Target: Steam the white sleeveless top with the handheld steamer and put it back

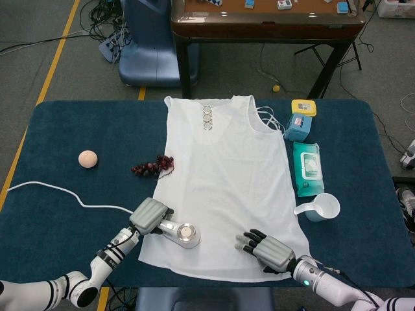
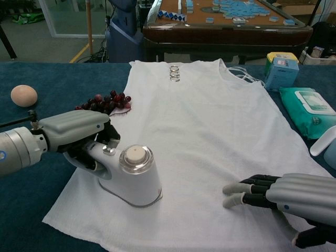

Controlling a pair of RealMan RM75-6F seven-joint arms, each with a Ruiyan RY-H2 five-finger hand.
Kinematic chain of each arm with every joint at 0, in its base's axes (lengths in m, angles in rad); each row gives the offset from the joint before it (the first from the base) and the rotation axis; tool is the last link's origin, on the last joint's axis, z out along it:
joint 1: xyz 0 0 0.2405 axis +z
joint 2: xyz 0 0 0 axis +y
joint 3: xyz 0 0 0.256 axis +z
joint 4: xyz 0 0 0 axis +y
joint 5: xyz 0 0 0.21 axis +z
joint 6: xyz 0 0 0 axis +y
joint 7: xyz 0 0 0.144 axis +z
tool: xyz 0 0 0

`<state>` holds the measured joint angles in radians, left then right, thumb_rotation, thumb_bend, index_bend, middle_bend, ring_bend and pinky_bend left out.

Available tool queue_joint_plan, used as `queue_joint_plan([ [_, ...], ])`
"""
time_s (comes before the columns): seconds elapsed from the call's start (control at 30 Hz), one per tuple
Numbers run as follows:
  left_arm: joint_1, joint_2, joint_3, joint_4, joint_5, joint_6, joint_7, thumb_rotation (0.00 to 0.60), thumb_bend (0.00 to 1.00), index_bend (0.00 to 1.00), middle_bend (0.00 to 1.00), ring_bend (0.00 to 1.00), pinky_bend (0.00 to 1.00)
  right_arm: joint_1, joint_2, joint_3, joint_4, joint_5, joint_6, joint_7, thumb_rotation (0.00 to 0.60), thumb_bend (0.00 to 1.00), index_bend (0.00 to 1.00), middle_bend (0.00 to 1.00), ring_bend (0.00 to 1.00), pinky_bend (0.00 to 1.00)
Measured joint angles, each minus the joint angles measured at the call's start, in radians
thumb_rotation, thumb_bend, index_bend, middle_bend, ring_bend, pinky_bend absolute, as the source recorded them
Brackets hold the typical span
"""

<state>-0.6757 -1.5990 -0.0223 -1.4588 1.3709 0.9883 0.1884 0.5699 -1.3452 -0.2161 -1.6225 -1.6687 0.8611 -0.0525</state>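
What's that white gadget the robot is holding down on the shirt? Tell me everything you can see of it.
It is a handheld steamer, glossy white plastic by its look, with a rounded body and a round silvery cap with a pale centre on top. A handle runs off to one side, gripped by the left robot hand. It stands upright, base flat on the white sleeveless top, near the hem at the edge on the robot's left. A white cord trails away across the blue table.

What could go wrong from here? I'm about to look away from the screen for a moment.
The steamer, held by the left hand, sits near the top's lower left edge; pulling further could bunch the hem. Its white cord trails across the table and may snag. The right hand resting on the fabric could drag it.
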Motion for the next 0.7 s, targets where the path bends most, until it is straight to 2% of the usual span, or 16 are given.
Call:
queue_joint_plan([
  [0.3, 0.034, 0.070, 0.052, -0.087, 0.056, 0.024, 0.017, 0.600, 0.13, 0.84, 0.76, 0.64, 0.63, -0.007, 0.008, -0.004, -0.008, -0.007, 0.014, -0.004, 0.600, 0.99, 0.00, 0.01, 0.00, 0.01],
  [0.5, 0.051, 0.117, 0.061, -0.130, 0.079, 0.044, 0.003, 0.600, 0.13, 0.84, 0.76, 0.64, 0.63, -0.014, 0.015, -0.003, -0.011, -0.011, 0.032, 0.002, 0.600, 0.99, 0.00, 0.01, 0.00, 0.01],
  [0.57, 0.053, 0.127, 0.051, -0.135, 0.077, 0.051, -0.007, 0.600, 0.13, 0.84, 0.76, 0.64, 0.63, -0.016, 0.018, -0.001, -0.013, -0.016, 0.044, 0.007, 0.600, 0.94, 0.00, 0.01, 0.00, 0.01],
  [0.63, 0.055, 0.137, 0.038, -0.141, 0.073, 0.058, -0.016, 0.600, 0.13, 0.84, 0.76, 0.64, 0.63, -0.019, 0.022, 0.003, -0.016, -0.025, 0.066, 0.012, 0.600, 0.83, 0.00, 0.01, 0.00, 0.01],
  [0.7, 0.057, 0.150, 0.020, -0.148, 0.063, 0.065, -0.030, 0.600, 0.13, 0.84, 0.76, 0.64, 0.63, -0.022, 0.027, 0.009, -0.022, -0.036, 0.094, 0.016, 0.600, 0.69, 0.00, 0.01, 0.00, 0.01],
])
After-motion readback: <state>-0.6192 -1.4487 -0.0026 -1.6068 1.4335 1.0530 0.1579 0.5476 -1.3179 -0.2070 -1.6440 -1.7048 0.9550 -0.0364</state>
